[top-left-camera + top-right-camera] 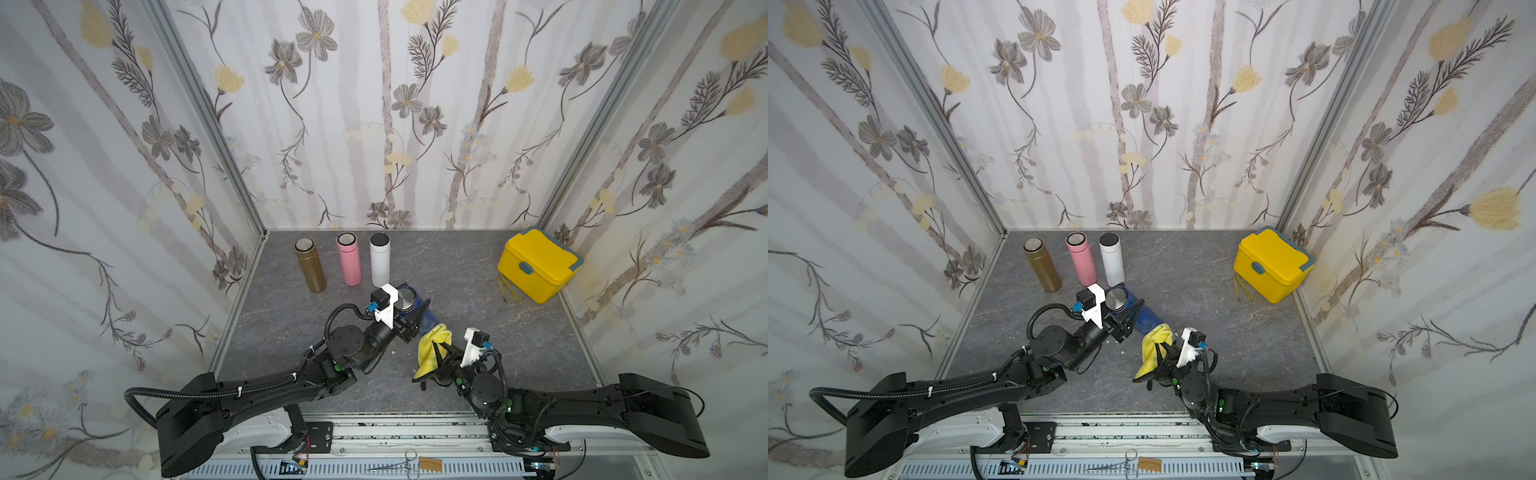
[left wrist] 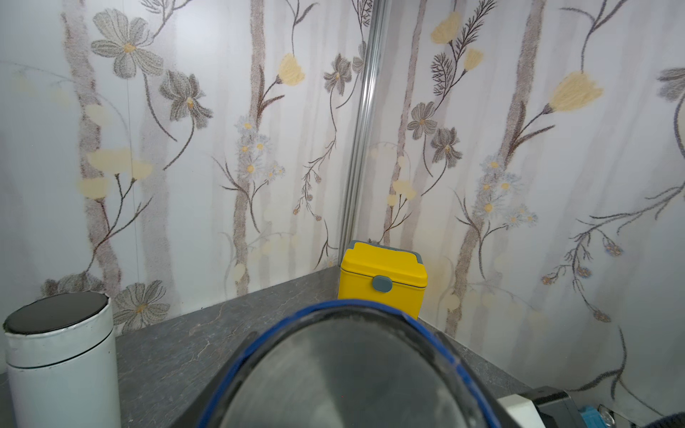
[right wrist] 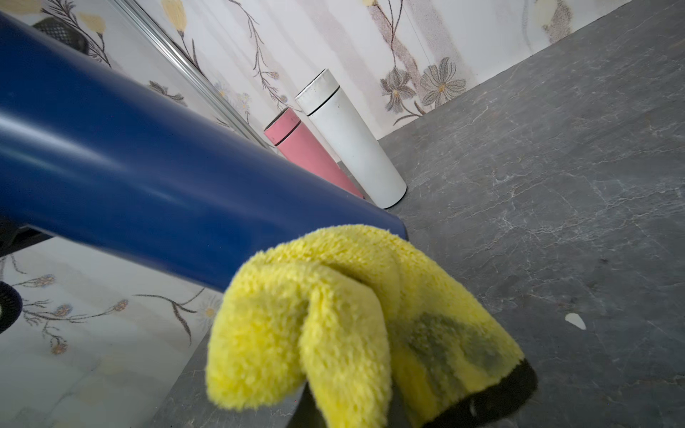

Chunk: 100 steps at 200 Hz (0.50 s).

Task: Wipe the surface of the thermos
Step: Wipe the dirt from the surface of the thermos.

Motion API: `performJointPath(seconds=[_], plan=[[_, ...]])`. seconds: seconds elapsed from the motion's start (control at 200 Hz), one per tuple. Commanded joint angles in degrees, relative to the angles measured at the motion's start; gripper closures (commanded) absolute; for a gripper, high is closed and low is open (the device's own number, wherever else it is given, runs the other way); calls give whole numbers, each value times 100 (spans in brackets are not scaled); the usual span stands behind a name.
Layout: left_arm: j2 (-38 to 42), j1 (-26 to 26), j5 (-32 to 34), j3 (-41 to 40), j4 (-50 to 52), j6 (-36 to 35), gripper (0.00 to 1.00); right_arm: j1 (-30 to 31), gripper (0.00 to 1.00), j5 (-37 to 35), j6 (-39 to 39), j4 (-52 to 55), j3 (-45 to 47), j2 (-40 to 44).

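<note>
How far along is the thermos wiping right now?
Done: the left hand has the blue thermos gripped and tilted, and the right hand holds the yellow cloth. In hand: cloth against the thermos's lower end. Left: the rest of its surface.

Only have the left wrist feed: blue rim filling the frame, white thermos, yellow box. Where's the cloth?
Observer: The yellow cloth is clamped in the right tool, pressed against the lower end of the blue thermos.
Operator: Is the blue one standing?
Observer: No. It is tilted, gripped near its lid end by the left tool; its lower end points toward the cloth.
Operator: Any other thermoses besides the white?
Observer: Yes, a pink thermos and a gold thermos stand upright in a row with the white thermos near the back wall.
</note>
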State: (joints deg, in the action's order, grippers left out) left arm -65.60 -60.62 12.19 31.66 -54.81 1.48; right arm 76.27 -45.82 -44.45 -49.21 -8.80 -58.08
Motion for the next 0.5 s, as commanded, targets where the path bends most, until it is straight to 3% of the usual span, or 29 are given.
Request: performJointPath(seconds=[0.0,0.155,0.35,0.495], plan=[[-3,56,-695,-36,-836,139,100,1,100,-96,293,315,-426,434],[-40,162,-1121,-126,-1028,85,100,-16,100,142,701,325,-720,616],[-126,233,-1350,-146,-1167,105,100,-119,100,125,-55,-371,-123,-334],[-172,359,-1477,-234,-1345,182,100,-113,100,210,76,-747,7,-534]])
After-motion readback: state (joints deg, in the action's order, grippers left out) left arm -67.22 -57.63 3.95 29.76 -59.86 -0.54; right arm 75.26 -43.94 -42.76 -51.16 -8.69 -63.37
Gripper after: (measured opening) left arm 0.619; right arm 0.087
